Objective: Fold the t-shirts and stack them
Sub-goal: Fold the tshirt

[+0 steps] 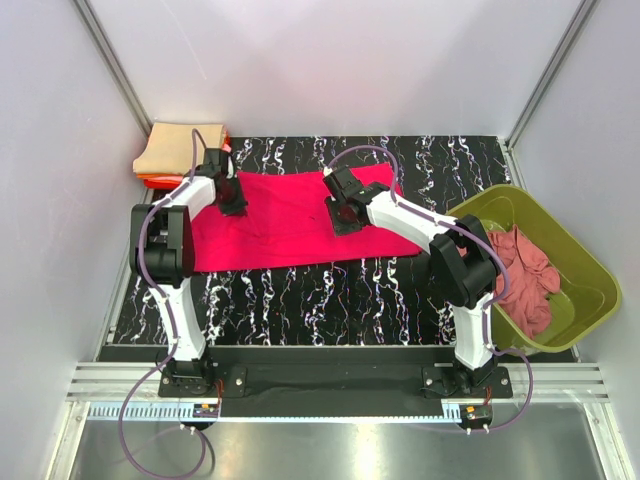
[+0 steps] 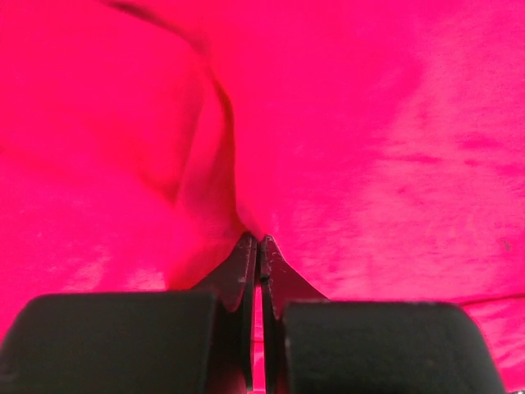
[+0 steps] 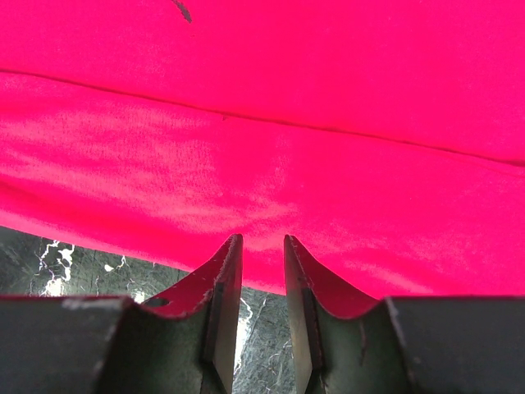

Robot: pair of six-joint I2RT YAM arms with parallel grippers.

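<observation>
A bright crimson-pink t-shirt [image 1: 285, 225] lies spread on the black marbled table. My left gripper [image 1: 233, 203] is at its left part, shut on a pinched ridge of the crimson cloth [image 2: 246, 205]. My right gripper [image 1: 345, 215] is at the shirt's right part; in the right wrist view its jaws [image 3: 262, 246] stand slightly apart at the shirt's edge [image 3: 262, 189], with bare table in the gap. Folded tan and orange-red shirts [image 1: 175, 155] are stacked at the far left corner. A dusty rose shirt [image 1: 525, 275] lies crumpled in the tub.
The olive-green plastic tub [image 1: 580, 260] stands at the table's right edge, beside the right arm. White enclosure walls close in at left, back and right. The black marbled table [image 1: 330, 290] shows bare in front of the shirt.
</observation>
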